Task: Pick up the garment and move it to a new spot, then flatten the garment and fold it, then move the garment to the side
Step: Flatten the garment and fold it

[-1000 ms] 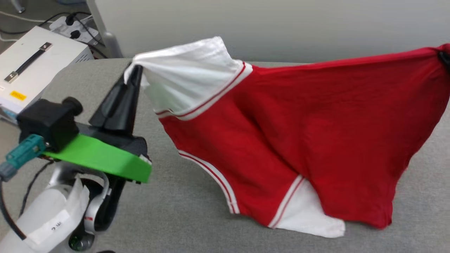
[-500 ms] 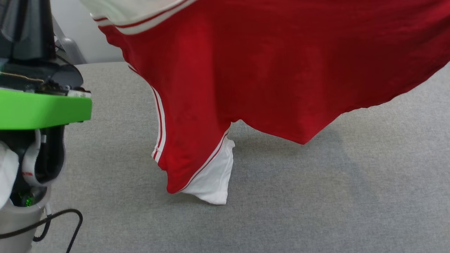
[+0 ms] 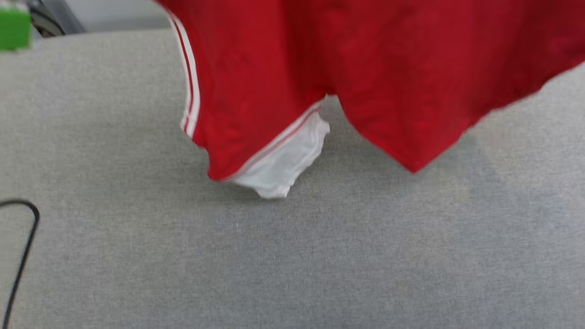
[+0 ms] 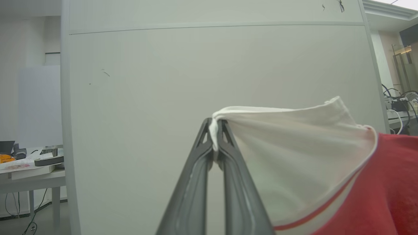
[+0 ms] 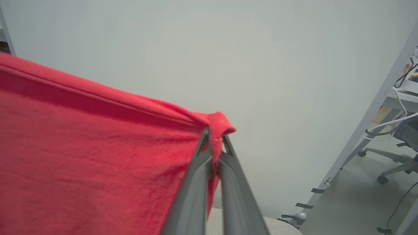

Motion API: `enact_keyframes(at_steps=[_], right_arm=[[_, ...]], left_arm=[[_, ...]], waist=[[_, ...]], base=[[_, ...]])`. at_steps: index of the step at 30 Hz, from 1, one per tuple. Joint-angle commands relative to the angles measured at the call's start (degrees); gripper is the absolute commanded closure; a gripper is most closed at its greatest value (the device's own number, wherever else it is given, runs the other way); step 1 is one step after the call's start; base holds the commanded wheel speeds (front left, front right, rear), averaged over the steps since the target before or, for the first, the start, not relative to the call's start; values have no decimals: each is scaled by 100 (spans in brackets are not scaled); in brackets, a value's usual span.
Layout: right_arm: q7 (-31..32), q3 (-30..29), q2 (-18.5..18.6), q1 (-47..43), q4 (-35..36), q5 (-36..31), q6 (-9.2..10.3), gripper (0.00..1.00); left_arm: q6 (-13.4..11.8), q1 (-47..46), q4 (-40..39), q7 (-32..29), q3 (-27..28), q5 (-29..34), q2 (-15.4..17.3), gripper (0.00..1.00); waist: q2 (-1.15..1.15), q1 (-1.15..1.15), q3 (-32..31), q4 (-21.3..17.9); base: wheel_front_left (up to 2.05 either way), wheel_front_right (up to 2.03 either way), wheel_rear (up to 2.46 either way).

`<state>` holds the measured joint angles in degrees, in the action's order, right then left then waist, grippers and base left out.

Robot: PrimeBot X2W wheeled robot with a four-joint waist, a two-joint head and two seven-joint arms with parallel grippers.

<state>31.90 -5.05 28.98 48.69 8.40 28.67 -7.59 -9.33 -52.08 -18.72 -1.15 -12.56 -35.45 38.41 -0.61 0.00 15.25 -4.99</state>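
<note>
The garment's (image 3: 388,68) lower sleeve (image 3: 283,164), spread flat a second ago, now dangles bunched over our grey desk (image 3: 320,265). A black cable (image 3: 21,269) lies near left. Further up, our left pincer (image 4: 215,123) pinches the upper white sleeve (image 4: 294,156) and our right pincer (image 5: 214,134) grips a red corner, both before a pale wall (image 4: 196,65).

Grey fabric table (image 3: 292,265) stands before pale partition (image 4: 196,81).
</note>
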Motion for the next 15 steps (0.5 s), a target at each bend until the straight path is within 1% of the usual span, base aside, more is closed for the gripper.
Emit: enact_keyframes(at_steps=[1,3,6,7,12,15], right_arm=[[-58,14,55,239,-121,-120,10,100],[-139,137,110,577,-307,-245,10,100],[-360,311,303,1130,-633,-672,10,100],[-442,337,304,1293,-748,-766,10,100],[-842,349,23,2323,-1556,-1053,10,100],[-1122,348,-138,2970,-2099,-1300,10,100]], left_arm=[[53,-307,156,-16,46,-7,78,100],[202,-702,410,-47,-10,34,116,100],[465,-1428,832,-136,-102,87,172,100],[537,-1656,977,-172,-128,102,183,100],[996,-3143,1933,-260,-381,371,172,100],[1174,-4033,2645,-155,-512,591,50,100]], waist=[[61,0,652,15],[61,0,926,13],[61,0,1406,6],[61,0,1549,-2],[61,0,2225,-32],[61,0,2477,-52]], base=[[0,0,0],[0,0,0],[0,0,0],[0,0,0],[0,0,0],[0,0,0]])
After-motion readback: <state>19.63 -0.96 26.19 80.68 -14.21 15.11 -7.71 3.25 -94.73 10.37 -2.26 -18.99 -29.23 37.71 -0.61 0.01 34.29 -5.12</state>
